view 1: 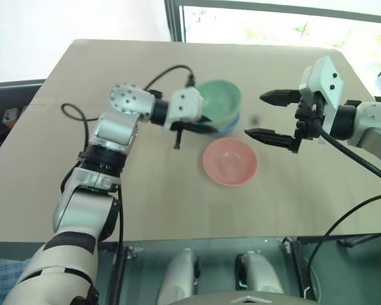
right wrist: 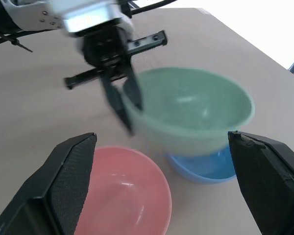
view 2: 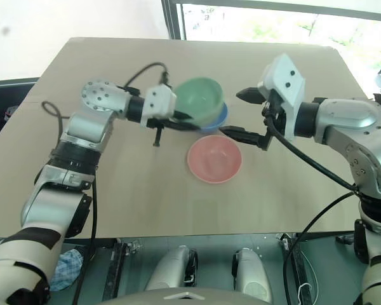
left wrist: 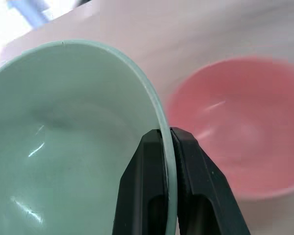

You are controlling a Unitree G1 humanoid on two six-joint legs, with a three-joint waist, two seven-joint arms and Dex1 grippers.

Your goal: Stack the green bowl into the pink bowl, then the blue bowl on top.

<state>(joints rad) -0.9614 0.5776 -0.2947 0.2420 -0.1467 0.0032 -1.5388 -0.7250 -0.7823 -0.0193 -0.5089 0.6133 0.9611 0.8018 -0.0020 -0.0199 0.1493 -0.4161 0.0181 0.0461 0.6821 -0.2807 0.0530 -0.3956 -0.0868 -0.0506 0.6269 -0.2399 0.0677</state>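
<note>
My left gripper (view 1: 206, 126) is shut on the near rim of the green bowl (view 1: 221, 98), one finger inside and one outside, as the left wrist view shows (left wrist: 167, 134). The green bowl hangs tilted just above the blue bowl (view 1: 232, 126), which rests on the table and is mostly hidden behind it. The pink bowl (view 1: 230, 162) sits upright and empty on the table, just nearer than the other two. My right gripper (view 1: 257, 115) hovers open to the right of the bowls, pointing at them, with nothing between its fingers.
The bowls stand on a tan table (view 1: 146, 203) whose front edge runs across below the arms. A black cable (view 1: 82, 117) loops beside my left arm. A window frame (view 1: 174, 19) stands behind the table's far edge.
</note>
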